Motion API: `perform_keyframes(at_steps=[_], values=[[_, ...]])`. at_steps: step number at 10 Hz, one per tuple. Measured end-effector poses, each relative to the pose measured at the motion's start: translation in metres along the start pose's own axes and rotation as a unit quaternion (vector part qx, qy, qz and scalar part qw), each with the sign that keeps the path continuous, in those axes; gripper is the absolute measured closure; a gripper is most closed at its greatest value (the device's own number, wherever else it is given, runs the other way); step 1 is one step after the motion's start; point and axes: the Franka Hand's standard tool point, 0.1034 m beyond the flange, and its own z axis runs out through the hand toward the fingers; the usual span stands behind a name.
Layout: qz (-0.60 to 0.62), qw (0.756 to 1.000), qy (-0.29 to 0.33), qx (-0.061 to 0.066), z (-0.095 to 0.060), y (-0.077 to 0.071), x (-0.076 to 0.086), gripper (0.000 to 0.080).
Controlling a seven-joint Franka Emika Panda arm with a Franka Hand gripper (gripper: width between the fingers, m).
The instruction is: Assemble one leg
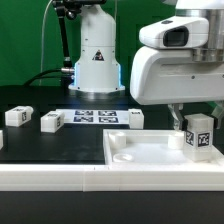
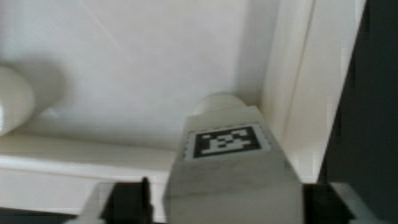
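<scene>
My gripper [image 1: 190, 122] is closing around a leg [image 1: 197, 134], a small white block with square tags. The leg is at the right end of the large white tray-like piece [image 1: 140, 158]. In the wrist view the leg [image 2: 226, 150] sits between my two dark fingers [image 2: 128, 200], its tag facing the camera. The tray's floor [image 2: 143, 70], raised rim [image 2: 299, 70] and round posts [image 2: 11, 100] lie beyond it. Whether the leg touches the tray I cannot tell.
Four more legs lie on the black table: three at the exterior view's left [image 1: 17, 116] [image 1: 52, 122] and one behind the tray [image 1: 133, 118]. The marker board [image 1: 97, 116] lies in front of the robot base [image 1: 96, 60].
</scene>
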Motion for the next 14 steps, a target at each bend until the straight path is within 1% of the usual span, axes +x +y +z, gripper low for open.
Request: perform_keyframes(at_steps=[1, 3, 4, 6, 7, 8, 9, 10, 11, 12, 13, 14], values=[[0.002, 1.000, 0.000, 0.000, 0.0001, 0.0001, -0.0001, 0.0508], [0.016, 1.000, 0.000, 0.000, 0.0001, 0.0000, -0.0001, 0.0508], [0.057, 0.998, 0.000, 0.004, 0.0001, 0.0003, -0.0001, 0.0508], [0.148, 0.989, -0.002, 0.021, 0.0006, 0.0046, -0.0003, 0.0508], [0.209, 0.977, -0.002, 0.027, 0.0012, 0.0044, -0.0004, 0.0508], [0.262, 0.965, 0.000, 0.028, 0.0015, 0.0034, 0.0000, 0.0508], [0.290, 0.956, 0.004, 0.034, 0.0017, 0.0036, 0.0010, 0.0508], [0.349, 0.936, 0.005, 0.043, 0.0018, 0.0040, 0.0010, 0.0508], [0.381, 0.924, 0.004, 0.043, 0.0018, 0.0034, 0.0012, 0.0508], [0.438, 0.898, 0.007, 0.044, 0.0020, -0.0001, 0.0016, 0.0508], [0.495, 0.867, 0.015, 0.046, 0.0025, -0.0040, 0.0005, 0.0508], [0.537, 0.842, 0.022, 0.048, 0.0029, -0.0051, -0.0006, 0.0508]])
